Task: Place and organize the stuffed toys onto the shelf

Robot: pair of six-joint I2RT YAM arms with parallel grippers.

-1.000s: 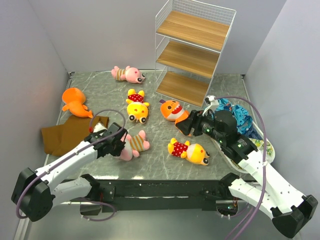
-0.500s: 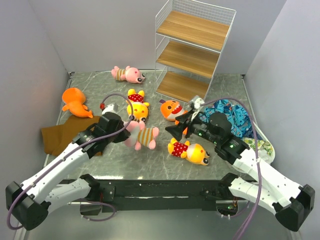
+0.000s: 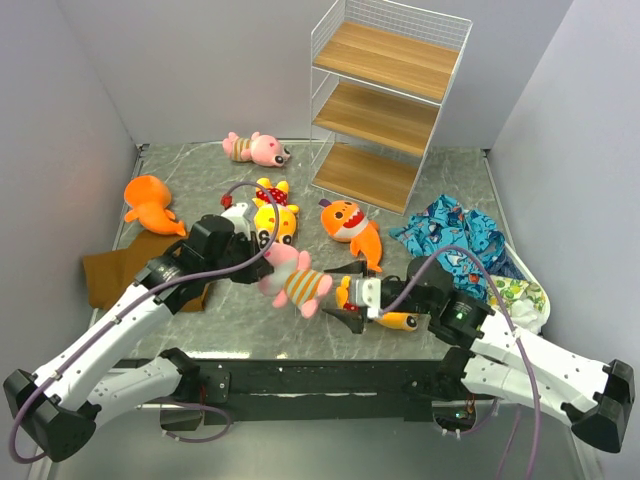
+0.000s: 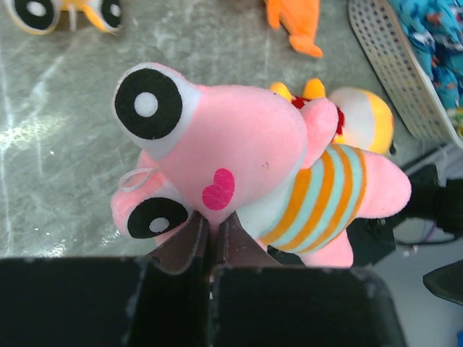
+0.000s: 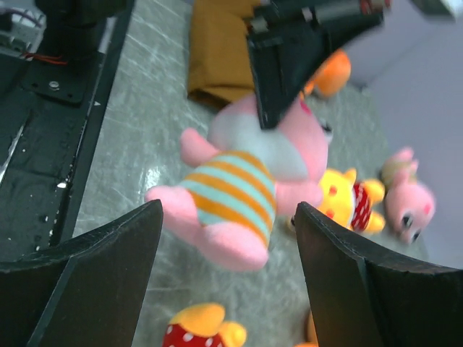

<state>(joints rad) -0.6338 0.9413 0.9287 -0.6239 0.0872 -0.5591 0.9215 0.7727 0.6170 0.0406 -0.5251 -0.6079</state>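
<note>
Plush, light and floppy, the pink striped toy [image 4: 246, 144] hangs above the worktop [image 3: 200, 170], its head pinched in the left end effector [image 4: 210, 235]; the spread right end effector [image 5: 226, 217] faces its belly, probably the surer hold.

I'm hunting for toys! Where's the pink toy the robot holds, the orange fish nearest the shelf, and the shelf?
pink toy [image 4: 242, 141], left wrist view, on its cheek.
orange fish [image 3: 347, 219], top view, on its face.
shelf [image 3: 380, 117], top view, on its middle board.
</note>
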